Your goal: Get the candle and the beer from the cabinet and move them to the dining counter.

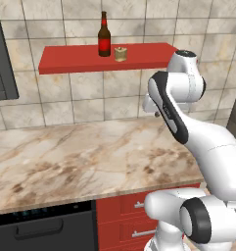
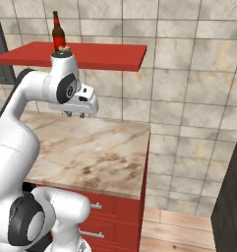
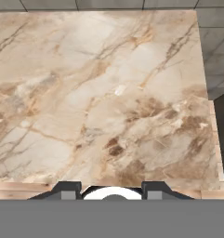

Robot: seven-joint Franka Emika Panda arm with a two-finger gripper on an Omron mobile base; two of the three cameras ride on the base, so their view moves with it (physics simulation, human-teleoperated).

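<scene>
The beer, a dark brown bottle with a red label, stands upright on the cabinet, a flat red shelf board on the tiled wall. The candle, a squat tan cylinder, sits just right of it. In the right base view the beer rises behind my arm's upper joint, and only the top of the candle peeks over it. My gripper hangs below the cabinet, pointing down at the marbled worktop. Its fingertips stand apart with nothing between them, so the gripper is open. The dining counter is out of view.
A narrow marbled counter runs under the shelf, with red drawers and a black dishwasher below. It ends at the right over a wood floor. A dark panel hangs at the left wall.
</scene>
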